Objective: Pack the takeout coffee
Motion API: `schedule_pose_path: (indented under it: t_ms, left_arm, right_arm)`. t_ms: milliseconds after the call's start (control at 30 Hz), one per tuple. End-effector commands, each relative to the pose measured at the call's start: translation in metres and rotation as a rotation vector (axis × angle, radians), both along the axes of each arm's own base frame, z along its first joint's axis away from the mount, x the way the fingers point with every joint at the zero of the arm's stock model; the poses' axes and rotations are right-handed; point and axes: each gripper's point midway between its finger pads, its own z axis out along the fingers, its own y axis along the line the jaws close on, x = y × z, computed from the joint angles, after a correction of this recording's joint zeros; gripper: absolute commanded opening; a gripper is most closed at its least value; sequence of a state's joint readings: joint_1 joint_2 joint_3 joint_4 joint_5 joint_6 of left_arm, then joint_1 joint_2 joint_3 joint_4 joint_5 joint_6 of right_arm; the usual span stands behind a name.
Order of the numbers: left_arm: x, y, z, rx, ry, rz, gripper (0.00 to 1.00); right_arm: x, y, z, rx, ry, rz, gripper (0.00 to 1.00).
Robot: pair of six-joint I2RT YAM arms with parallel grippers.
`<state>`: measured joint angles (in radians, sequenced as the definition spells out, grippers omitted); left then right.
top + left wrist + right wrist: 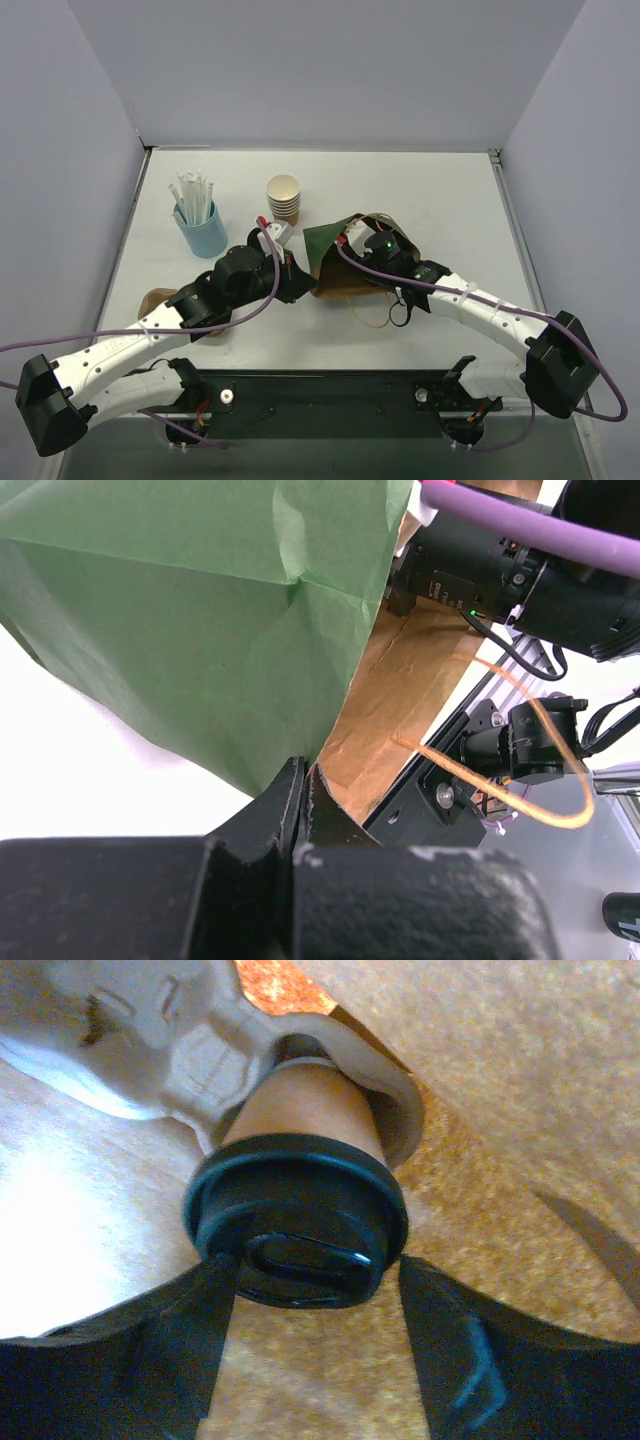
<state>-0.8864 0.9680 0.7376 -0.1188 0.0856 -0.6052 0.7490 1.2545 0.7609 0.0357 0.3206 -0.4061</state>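
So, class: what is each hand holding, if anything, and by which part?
Left hand pinches the paper bag by its open edge. Right hand straddles the black lid of the takeout coffee; a grip cannot be told.

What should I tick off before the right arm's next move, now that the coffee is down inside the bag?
1. The left gripper is pinched on the edge of the paper bag, holding its mouth open: ok.
2. The takeout coffee sits in a well of the pulp carrier inside the bag: ok.
3. The lid is on the cup: ok.
4. The right gripper straddles the lid, one finger on each side: ok.
5. Whether its fingers press the lid or stand clear of it: cannot tell.
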Motion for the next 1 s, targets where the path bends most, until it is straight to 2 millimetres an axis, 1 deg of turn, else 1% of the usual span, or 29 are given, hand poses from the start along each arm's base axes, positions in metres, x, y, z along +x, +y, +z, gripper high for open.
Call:
schedule_pose_path:
  t_ms: [0,33,200,233,333,433,467,567,700,767,900,967]
  left_arm:
    - [-0.004,-0.002,0.007,-0.007,-0.007,-0.026,0.00]
    - [-0.004,-0.002,0.008,-0.008,-0.010,-0.026,0.00]
    - [-0.004,0.000,0.007,-0.005,-0.006,-0.024,0.00]
    - [-0.004,-0.001,0.007,-0.007,-0.006,-0.025,0.00]
    - [-0.004,0.000,0.006,-0.006,-0.006,-0.022,0.00]
    - [-0.005,0.000,0.006,-0.006,-0.002,-0.023,0.00]
    - [-0.004,0.001,0.005,-0.005,-0.002,-0.020,0.00]
    - [-0.004,0.002,0.006,-0.001,-0.006,-0.017,0.00]
    - [-0.001,0.003,0.008,0.012,-0.014,-0.008,0.00]
    - [0.000,0.004,0.009,0.022,-0.015,-0.002,0.00]
    - [0.000,0.006,0.009,0.045,-0.011,-0.002,0.00]
    - [0.000,0.007,0.015,0.050,-0.018,-0.005,0.00]
  right_arm:
    - [0.009,-0.002,0.028,0.119,-0.061,-0.069,0.78]
    - [0.008,-0.001,0.027,0.121,-0.054,-0.065,0.80]
    - [0.007,0.002,0.026,0.139,-0.039,-0.059,0.84]
    - [0.007,0.003,0.024,0.134,-0.033,-0.058,0.85]
    - [0.010,0.002,0.024,0.127,-0.040,-0.075,0.85]
    - [0.017,-0.003,0.031,0.113,-0.072,-0.120,0.84]
    - [0.018,-0.005,0.033,0.110,-0.083,-0.126,0.82]
    - [0.019,-0.005,0.038,0.113,-0.093,-0.125,0.82]
    - [0.017,-0.008,0.048,0.115,-0.094,-0.140,0.84]
    - [0.012,-0.009,0.050,0.105,-0.079,-0.135,0.85]
    - [0.005,-0.017,0.054,0.087,-0.062,-0.157,0.82]
    - [0.002,-0.017,0.056,0.101,-0.046,-0.163,0.81]
